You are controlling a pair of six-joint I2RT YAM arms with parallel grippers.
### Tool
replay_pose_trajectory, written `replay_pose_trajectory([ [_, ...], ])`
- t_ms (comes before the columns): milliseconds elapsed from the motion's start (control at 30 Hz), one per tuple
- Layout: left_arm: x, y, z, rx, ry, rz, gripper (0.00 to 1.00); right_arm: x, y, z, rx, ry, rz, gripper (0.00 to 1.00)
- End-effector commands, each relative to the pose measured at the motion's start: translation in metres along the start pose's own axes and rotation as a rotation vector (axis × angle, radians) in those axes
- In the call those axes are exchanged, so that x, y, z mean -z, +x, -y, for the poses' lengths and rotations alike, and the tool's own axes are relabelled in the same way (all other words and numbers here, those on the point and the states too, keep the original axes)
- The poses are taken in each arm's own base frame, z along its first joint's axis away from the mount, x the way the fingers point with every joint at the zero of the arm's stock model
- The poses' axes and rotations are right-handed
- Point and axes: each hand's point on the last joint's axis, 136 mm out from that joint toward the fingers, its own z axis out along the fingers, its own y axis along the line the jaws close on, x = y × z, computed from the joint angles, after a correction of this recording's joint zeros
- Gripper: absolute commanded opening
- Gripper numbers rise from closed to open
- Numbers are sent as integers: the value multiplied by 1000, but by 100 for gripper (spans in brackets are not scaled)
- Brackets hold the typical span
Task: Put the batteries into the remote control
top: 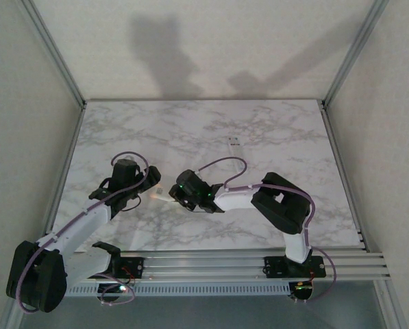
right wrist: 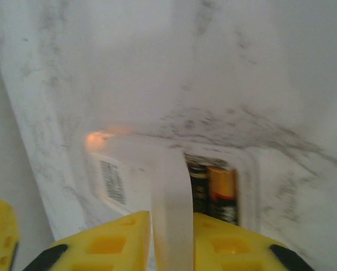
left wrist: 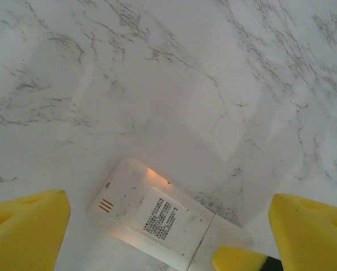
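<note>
Heads up, you've got batteries [right wrist: 213, 192] sitting side by side in open bay of remote [left wrist: 157, 220], lower half of right wrist view. Your left hand [left wrist: 169, 200] spread wide, gripping nothing, remote low centre on surface [left wrist: 157, 84]. Your right hand [right wrist: 171, 220]: white strip [right wrist: 171, 186] between fingers, can't tell if clamped or loose.

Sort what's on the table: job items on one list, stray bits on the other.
For the job:
- remote control
- batteries, in its open compartment
- white battery cover

Just lying about:
- small pale object, farther back on the marble table
</note>
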Motion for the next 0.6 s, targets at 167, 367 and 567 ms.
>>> replay_pose_trajectory([
  [167,-2,0,-1,23,14,5,90,35,-3,12,14,99,61,37],
  [367,-2,-1,-1,12,4,0,90,53,4,9,102,112,13,43],
  [567,-15,7,-18,-25,-102,-53,90,66,-10,18,444,303,16,44],
])
